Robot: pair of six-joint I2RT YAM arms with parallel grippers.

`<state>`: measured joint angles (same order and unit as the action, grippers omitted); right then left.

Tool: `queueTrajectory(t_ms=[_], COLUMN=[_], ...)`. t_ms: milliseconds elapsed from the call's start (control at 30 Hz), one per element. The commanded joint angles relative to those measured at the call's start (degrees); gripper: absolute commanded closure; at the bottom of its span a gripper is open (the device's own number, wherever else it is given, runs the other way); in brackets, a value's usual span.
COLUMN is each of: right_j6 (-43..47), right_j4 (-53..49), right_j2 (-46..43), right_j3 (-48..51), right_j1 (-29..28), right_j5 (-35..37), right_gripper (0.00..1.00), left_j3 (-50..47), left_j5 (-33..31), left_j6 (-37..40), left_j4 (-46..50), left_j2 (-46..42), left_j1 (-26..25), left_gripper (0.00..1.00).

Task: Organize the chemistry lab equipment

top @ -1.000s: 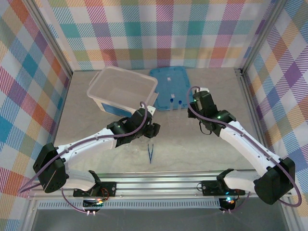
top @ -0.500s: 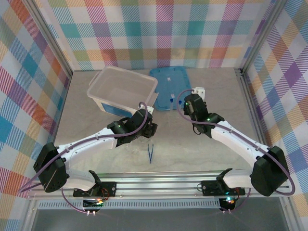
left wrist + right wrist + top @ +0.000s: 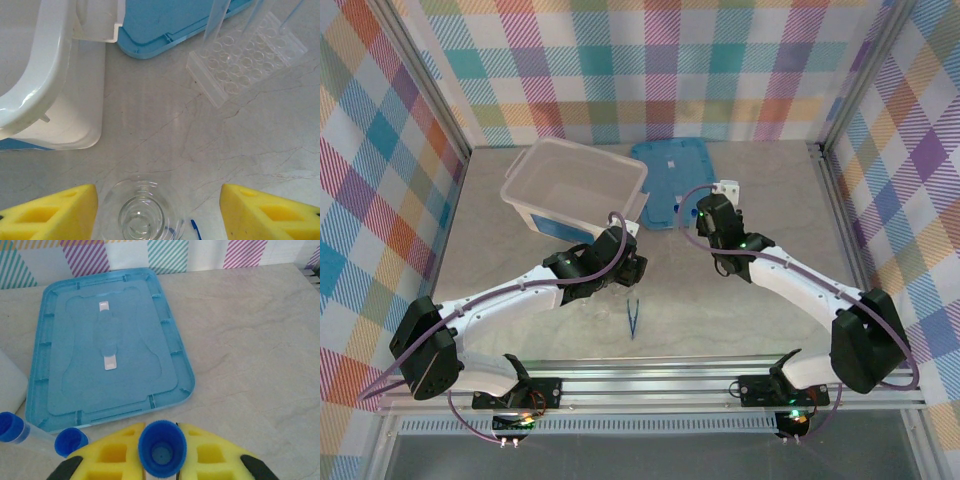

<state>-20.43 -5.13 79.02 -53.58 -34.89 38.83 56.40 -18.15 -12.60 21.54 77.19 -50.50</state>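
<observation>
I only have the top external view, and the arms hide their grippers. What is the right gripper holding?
Observer: The right gripper is shut on a blue-capped tube, cap up.
Operator: And the left?
Observer: The left gripper is open; a clear glass flask stands on the table below its fingers, ungripped.
Operator: Anything clear I'm missing?
Observer: A clear rack with rows of holes sits by the blue lid.

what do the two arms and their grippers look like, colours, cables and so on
The left arm and the right arm are both built of white link shells with black joint housings. A thin purple cable loops along each arm. The left gripper and the right gripper have bright yellow finger pads with recessed rectangular pockets, mounted on black parts.
</observation>
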Motion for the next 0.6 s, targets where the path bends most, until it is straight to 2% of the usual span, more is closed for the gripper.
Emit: queueTrajectory(t_ms=[0,567], right_j6=[0.7,0.6], right_j4=[2.9,4.2], right_j2=[1.5,3.0], right_j3=[0.9,1.5], right_j1=[-0.1,2.1], right_j5=[1.4,3.1], right_gripper=[0.86,0.86], left_j3=[0.8,0.0], left_j5=[-0.6,0.6], left_j6=[-1.0,-1.5], left_j4=[1.4,0.9], left_j2=[-0.5,-0.7], left_j1=[0.4,0.9], left_gripper=[0.34,0.34])
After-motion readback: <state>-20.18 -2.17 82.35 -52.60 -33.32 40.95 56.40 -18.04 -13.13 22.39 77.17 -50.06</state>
